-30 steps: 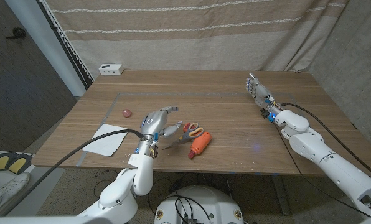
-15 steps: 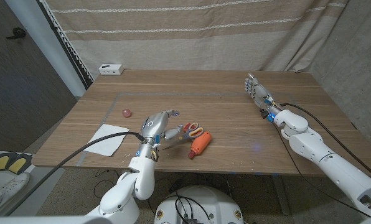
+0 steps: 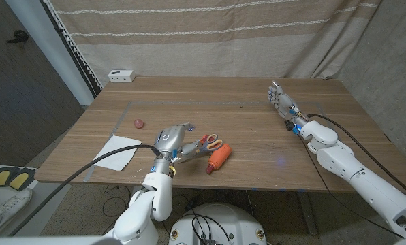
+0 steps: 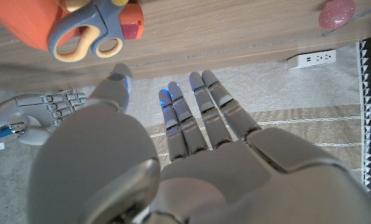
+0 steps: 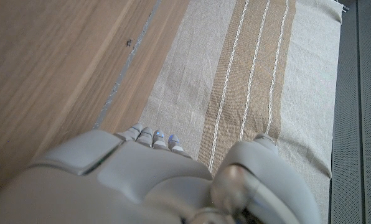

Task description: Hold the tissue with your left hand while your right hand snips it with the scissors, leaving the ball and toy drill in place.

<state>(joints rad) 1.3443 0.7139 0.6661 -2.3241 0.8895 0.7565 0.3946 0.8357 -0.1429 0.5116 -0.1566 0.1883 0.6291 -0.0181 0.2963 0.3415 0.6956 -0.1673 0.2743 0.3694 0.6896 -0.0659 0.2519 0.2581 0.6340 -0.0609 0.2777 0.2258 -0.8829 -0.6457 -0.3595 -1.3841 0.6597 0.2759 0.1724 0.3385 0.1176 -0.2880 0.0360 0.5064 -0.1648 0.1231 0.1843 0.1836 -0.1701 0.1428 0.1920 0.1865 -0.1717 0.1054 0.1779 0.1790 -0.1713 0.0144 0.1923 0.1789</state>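
Approach stage: left hand point(image 3: 174, 139), fingers spread and holding nothing, hovers beside orange-handled scissors point(image 3: 212, 143); flat white tissue point(image 3: 116, 152) lies near the wooden desk point(image 3: 230, 109) edge. Right hand point(image 3: 282, 102) idle, empty. Next: left hand to scissors.

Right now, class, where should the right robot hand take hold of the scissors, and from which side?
Probably by the yellow-lined handle loops, which point toward the robot's right. Come from above on that side: the blades point toward the left robot hand, and the toy drill lies close on the near side.
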